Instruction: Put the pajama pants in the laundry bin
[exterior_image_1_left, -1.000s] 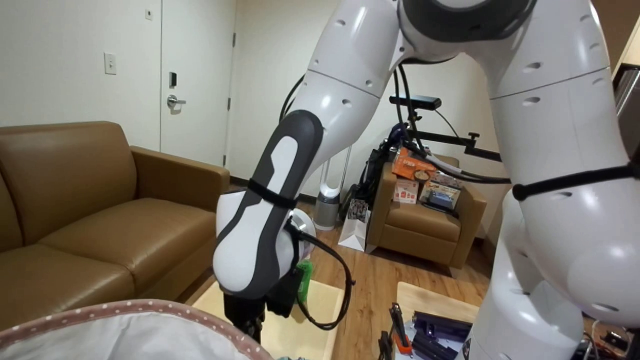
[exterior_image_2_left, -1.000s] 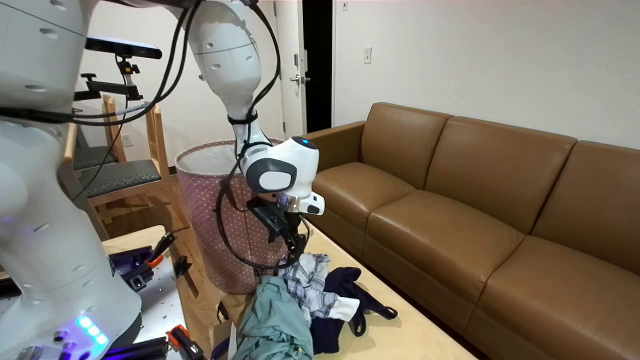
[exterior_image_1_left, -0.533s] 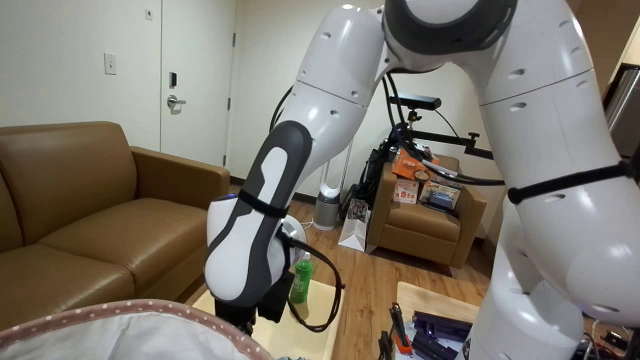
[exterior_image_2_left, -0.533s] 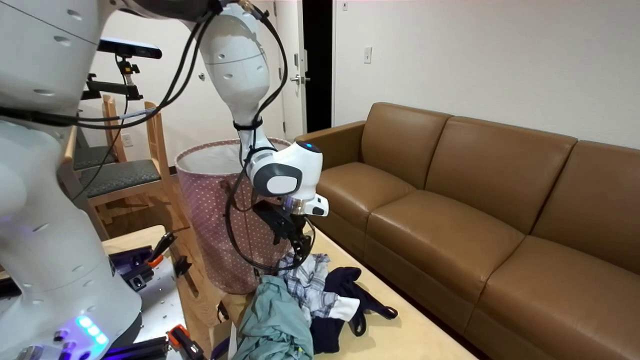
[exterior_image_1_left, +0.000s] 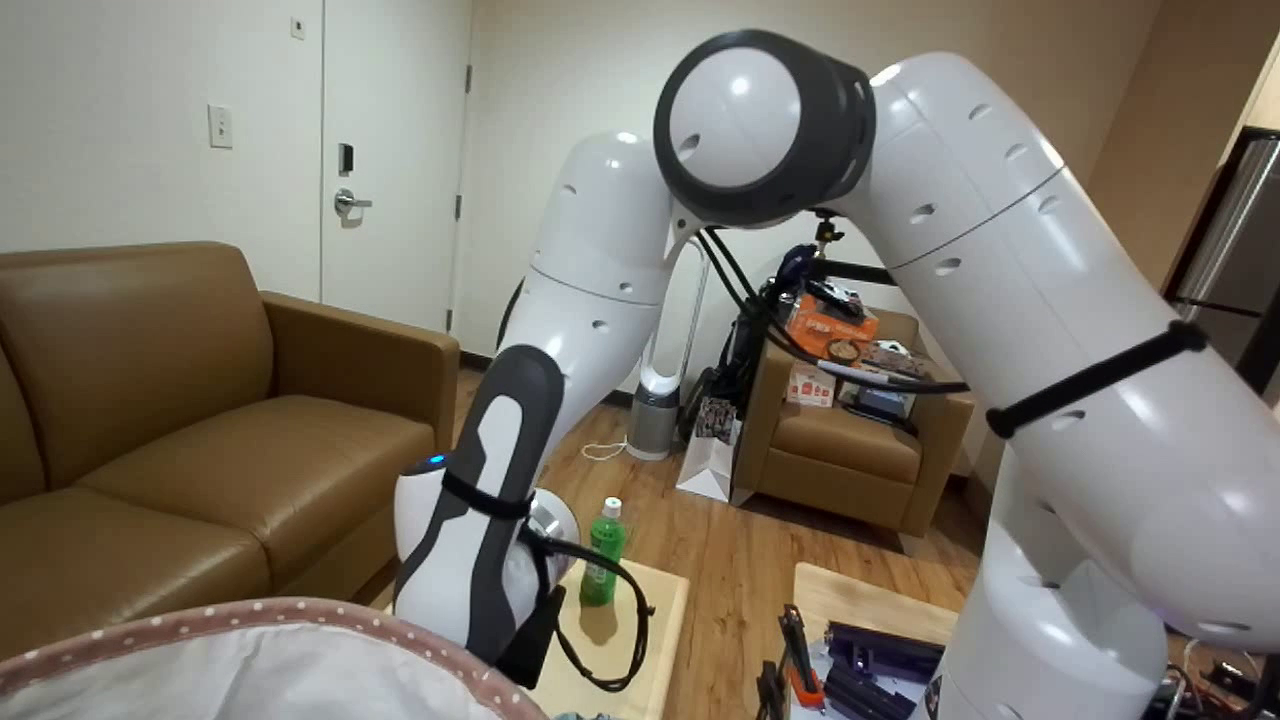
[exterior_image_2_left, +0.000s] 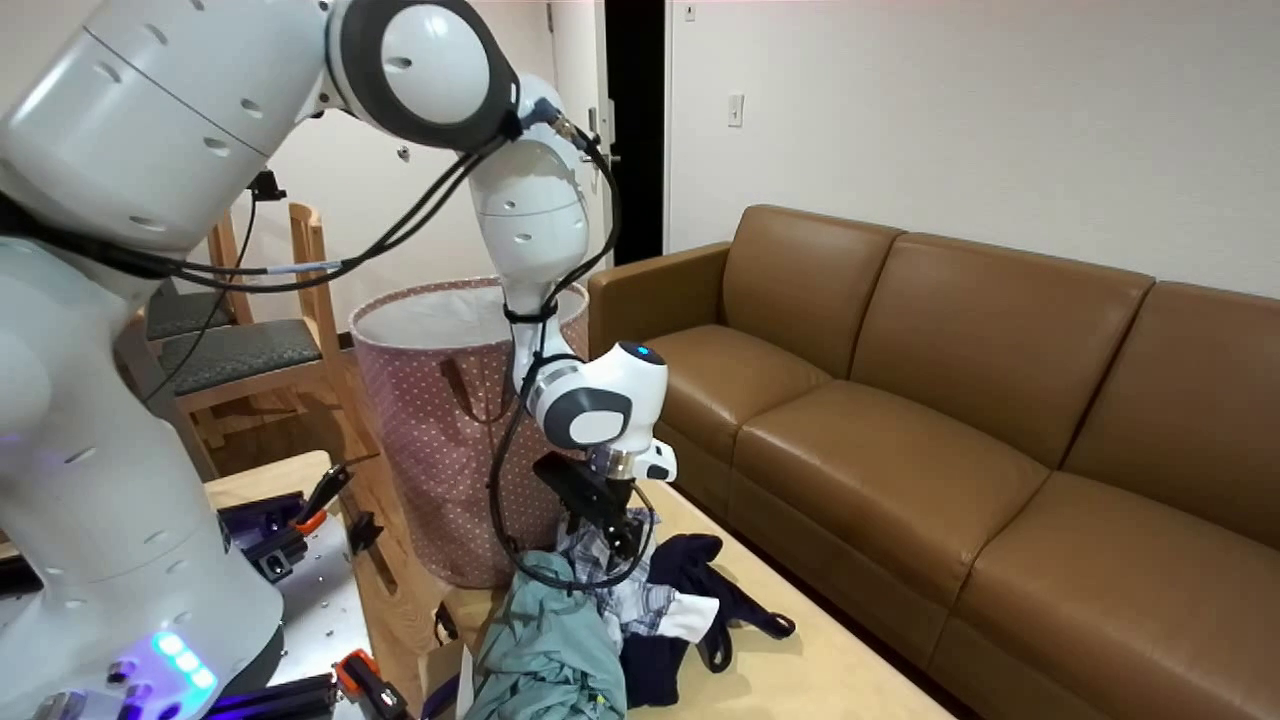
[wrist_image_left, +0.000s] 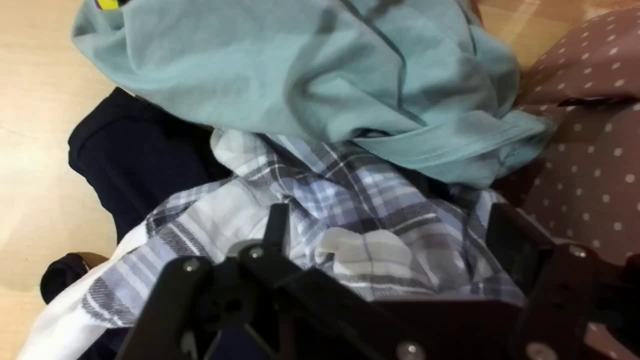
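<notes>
The pajama pants are a blue, grey and white plaid cloth, crumpled on the table in an exterior view (exterior_image_2_left: 645, 600). They fill the middle of the wrist view (wrist_image_left: 355, 190). My gripper (wrist_image_left: 392, 220) is open, with one finger on each side of a bunched part of the plaid cloth. In an exterior view the gripper (exterior_image_2_left: 625, 540) is low at the pants; I cannot tell whether it touches them. The laundry bin is pink with white dots and stands at the table's end (exterior_image_2_left: 440, 450). Its rim (exterior_image_1_left: 300, 612) hides my gripper in an exterior view.
A teal garment (exterior_image_2_left: 550, 640) lies against the pants, and a navy garment (exterior_image_2_left: 700, 575) lies partly under them. A green bottle (exterior_image_1_left: 602, 560) stands on the table (exterior_image_2_left: 810, 670). A brown sofa (exterior_image_2_left: 860, 450) runs along the table. Tools lie beside the robot base (exterior_image_1_left: 870, 670).
The arm has come down and the gripper has lowered to the plaid pants. In an exterior view the gripper has dropped behind the bin's rim. The clothes and the bin have not visibly moved.
</notes>
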